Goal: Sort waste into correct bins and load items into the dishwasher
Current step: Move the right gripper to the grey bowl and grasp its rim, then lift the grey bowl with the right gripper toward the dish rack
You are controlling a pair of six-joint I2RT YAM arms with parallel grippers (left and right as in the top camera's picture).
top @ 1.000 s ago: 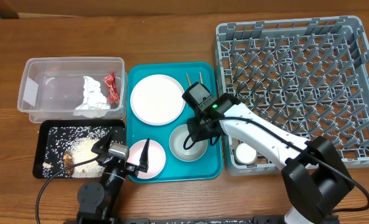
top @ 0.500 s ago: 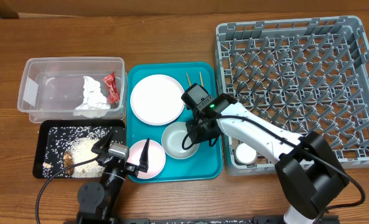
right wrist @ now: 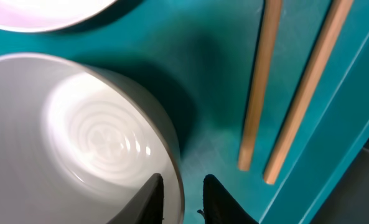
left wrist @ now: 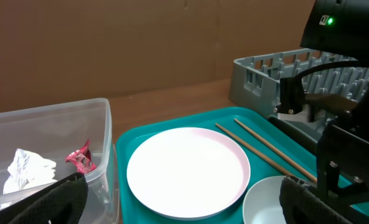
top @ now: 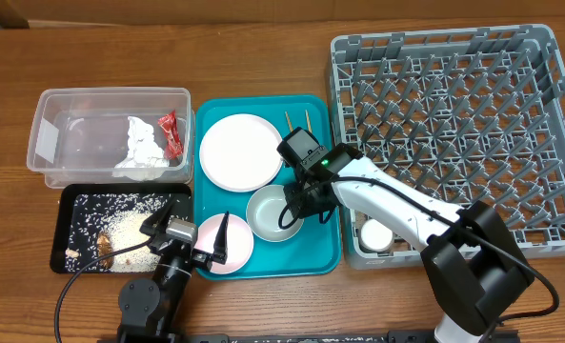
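My right gripper (top: 296, 203) (right wrist: 181, 190) is on the teal tray, closing on the rim of the grey-white bowl (top: 268, 215) (right wrist: 78, 143), one finger inside and one outside. Two chopsticks (top: 296, 122) (right wrist: 259, 81) lie beside it. The large white plate (top: 241, 152) (left wrist: 187, 171) sits at the tray's back. My left gripper (top: 189, 233) (left wrist: 184, 208) is open and empty over the small pinkish plate (top: 234, 246). The small white cup (top: 375, 233) stands in the grey rack (top: 454, 124). The red wrapper (top: 171, 133) and napkin (top: 141, 148) lie in the clear tub (top: 110, 92).
The black tray (top: 58, 229) in front of the tub holds rice scraps (top: 125, 227). The teal tray (top: 325, 250) lies between the bins and the rack. The rack's near corner (left wrist: 265, 71) shows beyond the chopsticks in the left wrist view.
The bowl has slid a little to the left on the teal tray with my right gripper at its rim. The left arm has not moved.
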